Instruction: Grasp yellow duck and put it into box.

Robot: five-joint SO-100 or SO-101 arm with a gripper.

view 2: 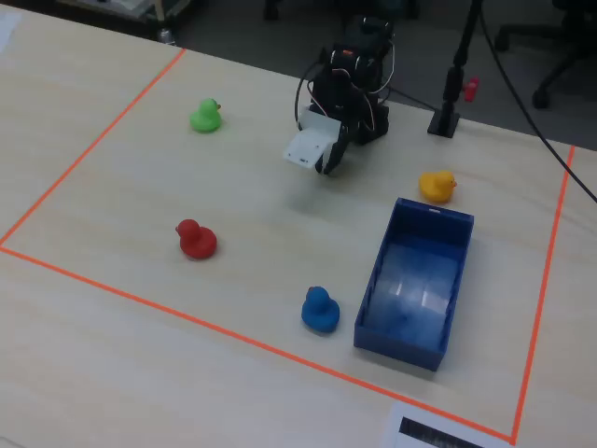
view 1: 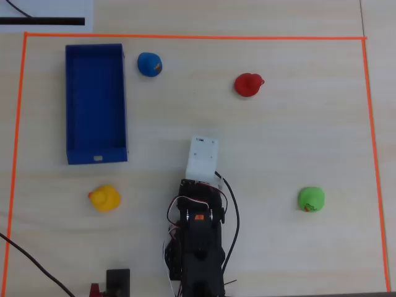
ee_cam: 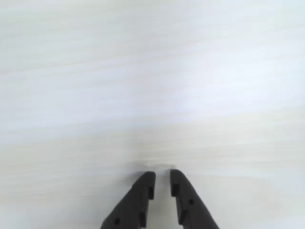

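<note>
From above, left to right in the overhead view, the box (view 1: 96, 102) lies long and open-topped near the left tape line, its labelled short end toward the arm. The yellow duck (view 1: 104, 198) sits on the table just below that end, apart from it. A blue duck (view 1: 149, 64) stands just right of the box's far end, the arm (view 1: 199, 241) rises from the bottom edge at centre, a red duck (view 1: 249, 85) sits further right, and a green duck (view 1: 311, 199) is well to the right.

Only the fixed view shows the room: chair bases and a black stand (view 2: 454, 79) beyond the table's far edge. It mirrors the layout, with the green duck (view 2: 206, 116) at left, the red duck (view 2: 196, 240) nearer, the blue duck (view 2: 320, 310) beside the box (view 2: 415, 280), and the yellow duck (view 2: 436, 186) just past the box's far end. The box holds nothing.

Only the wrist view shows the gripper (ee_cam: 162, 179) closely. The overhead hides it under a white housing (view 1: 202, 158).

Orange tape (view 1: 192, 37) frames a rectangle on the pale wood-grain table (view 1: 278, 142).

The jaws stand nearly closed with a narrow gap, holding nothing, their tips close above bare table; whether they touch it I cannot tell. The yellow duck is well apart from the gripper.
</note>
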